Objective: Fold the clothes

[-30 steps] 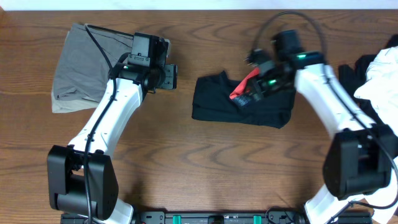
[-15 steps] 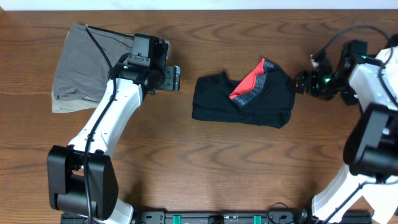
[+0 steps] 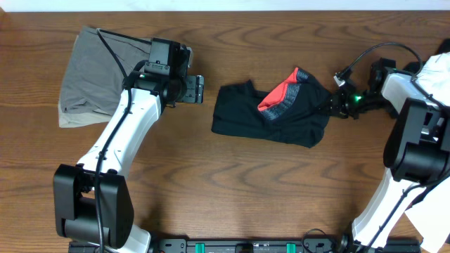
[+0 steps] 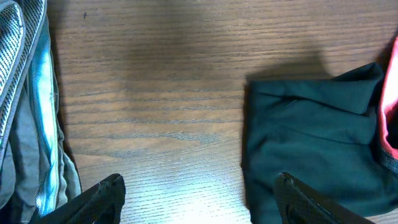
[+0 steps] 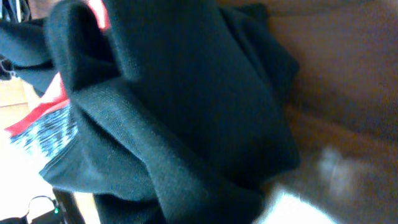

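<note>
Lying near the middle of the worktop [image 3: 232,186], a little toward the right edge, the black garment [image 3: 274,125] is seen bunched into a rough rectangle. Its red-and-grey band [image 3: 283,98] is turned up on top along the far side. The right pincer [image 3: 335,105] is set low against the garment's right edge, touching the cloth. In the right wrist view the frame is filled by the black garment [image 5: 186,124] and a strip of the band [image 5: 46,127] (the pincer's own tips are hidden there), but the pincer is closed on the fabric. The left pincer [image 3: 198,89] is held just left of the garment, apart from it, and its fingers [image 4: 102,196] are spread wide over bare wood. A grey garment [image 3: 95,74] is laid flat near the far left corner, and its edge is caught at the left of the left wrist view [image 4: 25,124]. A white garment [image 3: 436,77] is heaped at the right edge.
</note>
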You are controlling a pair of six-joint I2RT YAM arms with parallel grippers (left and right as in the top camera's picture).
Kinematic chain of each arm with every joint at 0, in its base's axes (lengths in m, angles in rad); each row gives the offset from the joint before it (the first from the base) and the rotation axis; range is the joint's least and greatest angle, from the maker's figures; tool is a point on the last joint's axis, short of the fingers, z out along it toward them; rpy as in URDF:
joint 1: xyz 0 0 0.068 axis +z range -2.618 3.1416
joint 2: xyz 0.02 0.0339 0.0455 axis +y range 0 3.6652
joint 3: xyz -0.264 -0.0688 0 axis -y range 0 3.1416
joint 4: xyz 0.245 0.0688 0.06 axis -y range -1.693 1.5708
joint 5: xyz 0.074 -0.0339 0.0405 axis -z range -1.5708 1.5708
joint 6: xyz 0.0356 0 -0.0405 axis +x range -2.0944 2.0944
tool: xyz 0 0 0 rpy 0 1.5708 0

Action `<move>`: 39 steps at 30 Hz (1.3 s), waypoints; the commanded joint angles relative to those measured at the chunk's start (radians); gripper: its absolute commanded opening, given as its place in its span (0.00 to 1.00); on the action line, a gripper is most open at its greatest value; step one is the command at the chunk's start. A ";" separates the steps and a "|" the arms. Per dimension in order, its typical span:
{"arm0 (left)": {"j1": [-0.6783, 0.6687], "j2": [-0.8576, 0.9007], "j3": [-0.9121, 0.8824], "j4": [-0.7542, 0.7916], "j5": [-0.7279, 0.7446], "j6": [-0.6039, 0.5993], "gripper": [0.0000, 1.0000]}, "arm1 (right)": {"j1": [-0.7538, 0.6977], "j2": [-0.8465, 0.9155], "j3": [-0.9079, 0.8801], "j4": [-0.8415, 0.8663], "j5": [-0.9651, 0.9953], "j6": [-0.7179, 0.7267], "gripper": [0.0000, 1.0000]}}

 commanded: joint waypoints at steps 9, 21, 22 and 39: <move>0.005 -0.019 0.007 -0.002 -0.006 -0.005 0.79 | 0.050 -0.397 0.079 -0.022 0.355 0.064 0.01; 0.004 -0.019 0.007 -0.004 -0.006 -0.005 0.79 | 0.330 -0.259 0.055 -0.038 0.467 0.117 0.01; 0.004 -0.019 0.007 -0.004 -0.006 -0.005 0.79 | 0.342 -0.243 0.055 -0.035 0.464 0.126 0.01; 0.002 -0.017 0.007 0.005 0.261 -0.053 0.79 | 0.396 -0.233 0.089 0.045 0.362 0.097 0.43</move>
